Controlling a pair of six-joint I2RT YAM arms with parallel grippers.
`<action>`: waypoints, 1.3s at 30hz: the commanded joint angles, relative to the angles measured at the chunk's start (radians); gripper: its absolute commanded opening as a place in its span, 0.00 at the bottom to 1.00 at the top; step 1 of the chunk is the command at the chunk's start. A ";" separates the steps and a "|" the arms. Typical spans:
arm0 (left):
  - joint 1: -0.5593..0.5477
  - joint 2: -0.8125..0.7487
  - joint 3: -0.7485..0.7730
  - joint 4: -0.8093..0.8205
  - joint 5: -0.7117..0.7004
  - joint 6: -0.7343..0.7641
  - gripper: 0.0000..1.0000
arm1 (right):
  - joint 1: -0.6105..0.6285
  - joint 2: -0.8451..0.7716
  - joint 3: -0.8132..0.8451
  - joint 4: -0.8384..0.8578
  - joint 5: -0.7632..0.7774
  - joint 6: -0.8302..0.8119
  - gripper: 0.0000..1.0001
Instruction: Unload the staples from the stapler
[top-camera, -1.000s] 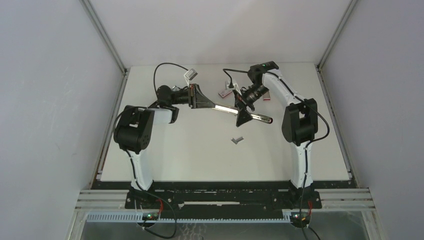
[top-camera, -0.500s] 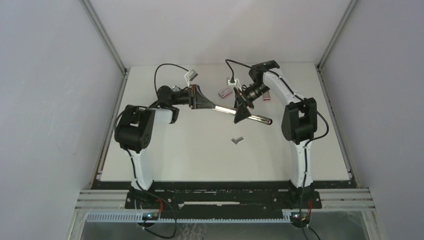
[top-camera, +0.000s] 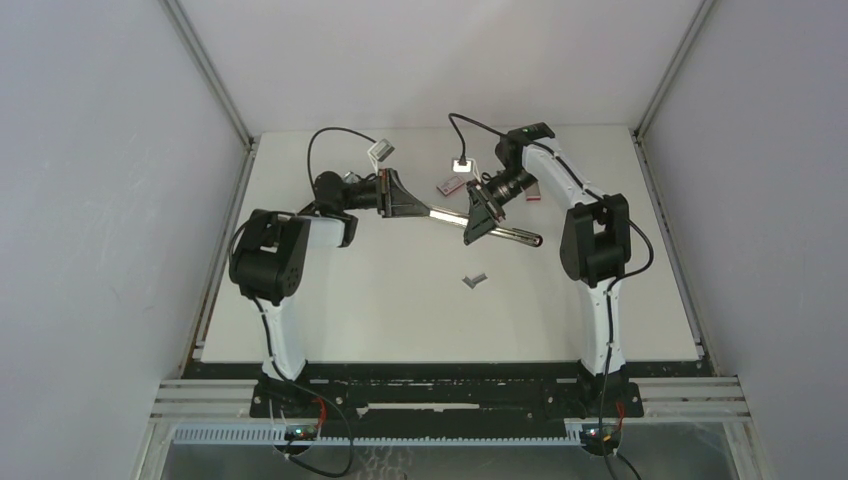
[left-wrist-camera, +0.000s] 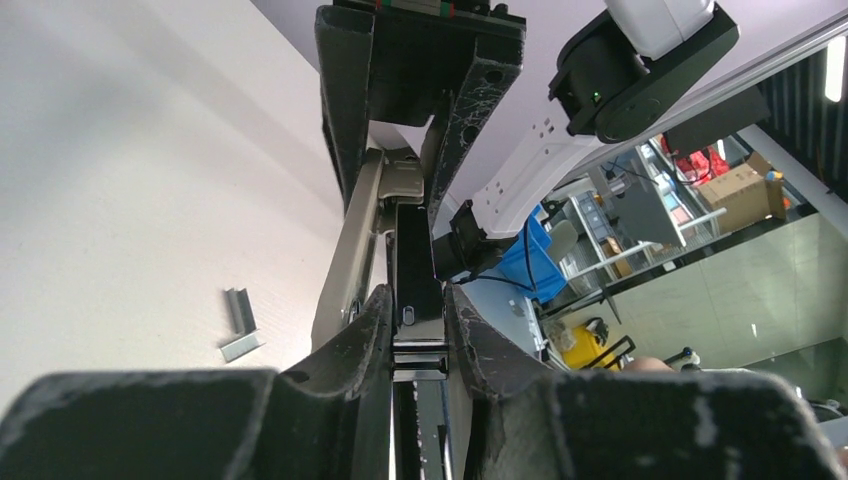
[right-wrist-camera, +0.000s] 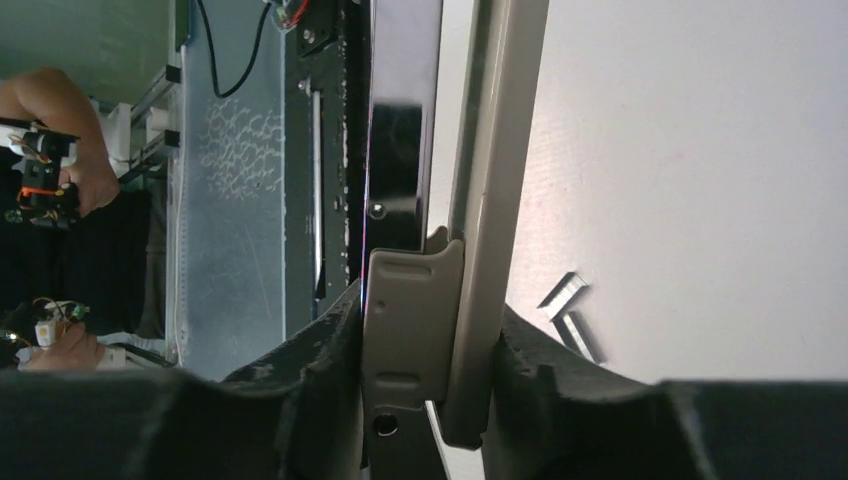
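Note:
The stapler (top-camera: 450, 216) hangs level above the table's far middle, held between both arms. My left gripper (top-camera: 425, 209) is shut on its left end; in the left wrist view the pads (left-wrist-camera: 372, 325) press the black-and-silver bars (left-wrist-camera: 415, 255). My right gripper (top-camera: 472, 230) clamps the stapler further right, and both fingers touch the grey arm (right-wrist-camera: 490, 150) and the hinge plate in the right wrist view, at the gripper (right-wrist-camera: 430, 315). The staples (top-camera: 475, 281) lie loose on the table as short silver strips (right-wrist-camera: 570, 310), also visible as strips (left-wrist-camera: 238, 325) from the left.
A small red-and-white box (top-camera: 450, 185) and a pinkish-red piece (top-camera: 531, 196) lie on the table behind the right gripper. Grey walls enclose the white table (top-camera: 350, 310) on three sides.
The right gripper has closed from wide open onto the stapler and shifted slightly left along it. The left gripper and the staples have not moved.

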 joint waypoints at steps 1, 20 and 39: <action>-0.005 -0.015 0.009 0.086 -0.024 -0.027 0.01 | 0.002 0.013 0.043 0.014 -0.035 0.026 0.29; 0.031 0.037 0.005 0.086 -0.040 -0.070 1.00 | -0.011 0.020 0.038 0.014 -0.062 0.018 0.00; 0.114 0.057 0.007 0.086 -0.041 -0.106 1.00 | -0.060 0.047 0.011 0.014 -0.039 -0.011 0.00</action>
